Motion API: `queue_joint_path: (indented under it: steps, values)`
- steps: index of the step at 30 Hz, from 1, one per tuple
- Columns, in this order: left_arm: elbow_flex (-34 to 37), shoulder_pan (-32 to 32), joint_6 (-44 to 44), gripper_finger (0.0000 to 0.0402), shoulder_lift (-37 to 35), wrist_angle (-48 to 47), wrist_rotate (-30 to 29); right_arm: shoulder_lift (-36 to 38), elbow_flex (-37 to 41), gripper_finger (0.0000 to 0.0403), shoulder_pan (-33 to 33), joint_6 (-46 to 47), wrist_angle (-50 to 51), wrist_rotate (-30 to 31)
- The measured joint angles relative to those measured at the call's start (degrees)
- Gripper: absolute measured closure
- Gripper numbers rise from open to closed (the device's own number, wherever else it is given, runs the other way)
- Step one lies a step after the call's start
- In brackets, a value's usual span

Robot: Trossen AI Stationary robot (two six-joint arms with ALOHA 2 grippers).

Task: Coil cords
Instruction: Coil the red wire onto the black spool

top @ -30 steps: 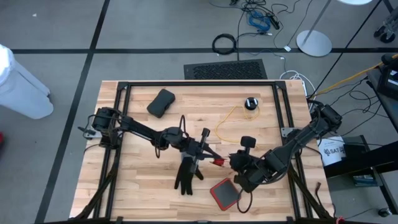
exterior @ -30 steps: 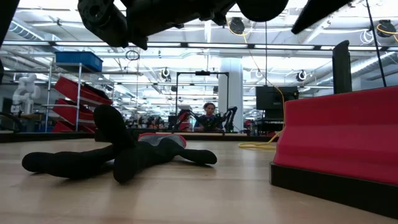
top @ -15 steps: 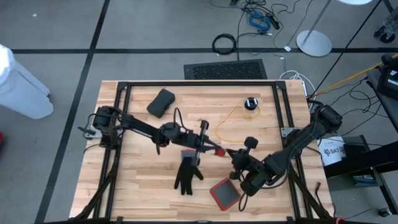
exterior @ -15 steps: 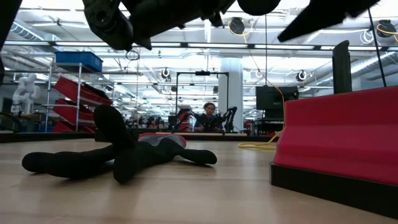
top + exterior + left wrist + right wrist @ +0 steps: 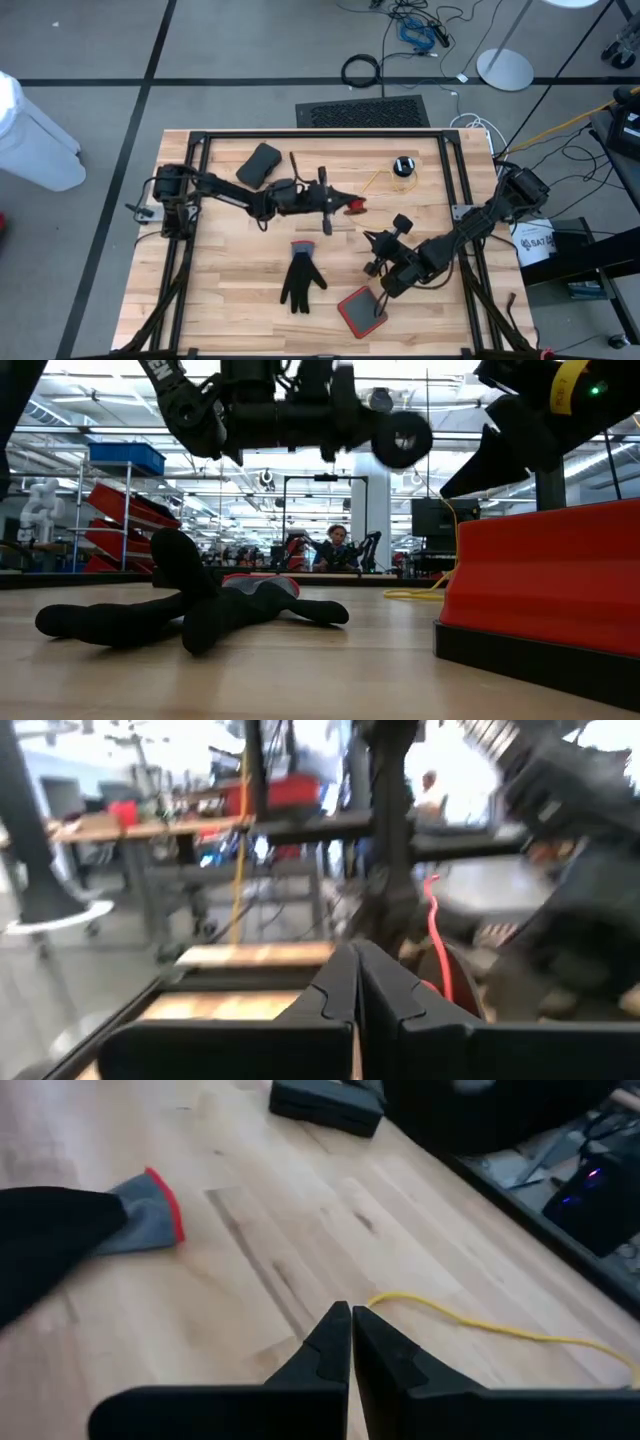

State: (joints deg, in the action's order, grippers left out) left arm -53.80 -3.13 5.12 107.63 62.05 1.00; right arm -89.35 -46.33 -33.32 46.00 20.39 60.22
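Now left gripper [image 5: 352, 206], jaws clenched on red cord end, has swung back toward puck [image 5: 403, 166]; right gripper [image 5: 373, 252] clenched empty, lowered but still above desk [image 5: 230, 290].

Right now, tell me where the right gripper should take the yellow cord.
Probably the yellow cord at its bare stretch lying flat on the wood ahead of the shut right gripper, clear of the black puck. Come straight down, fingers opened across the strand: thin and flat, it offers no side to pinch.
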Motion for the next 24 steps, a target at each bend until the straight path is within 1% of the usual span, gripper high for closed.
queue_joint_path:
  steps: [4,7,14,16,19,22,24]
  values:
    - [0.6,-2.1,3.6,0.0397,0.0,-6.7,-5.0,0.0,0.2,0.0401,-0.7,1.3,-0.2,-0.4]
    - [0.6,-3.9,6.9,0.0397,0.0,-12.3,-7.5,0.0,0.2,0.0401,-1.4,1.4,-0.7,-0.8]
    - [0.7,-8.4,19.7,0.0397,0.0,-24.0,-16.2,0.0,0.2,0.0401,-2.5,2.7,-1.0,-2.3]
    - [0.7,-9.9,21.8,0.0397,0.0,-27.2,-17.1,0.0,0.2,0.0401,-3.0,2.8,-1.3,-2.3]
    - [0.7,-11.7,25.0,0.0397,0.2,-30.2,-17.8,0.0,0.2,0.0401,-3.2,2.8,-1.6,-2.4]
    - [0.7,-12.7,29.9,0.0397,1.7,-31.0,-20.9,0.0,0.2,0.0401,-3.2,2.8,-2.1,-3.5]
    - [0.7,-13.1,33.1,0.0397,3.4,-30.9,-21.2,0.0,0.2,0.0401,-3.2,2.9,-2.3,-3.6]
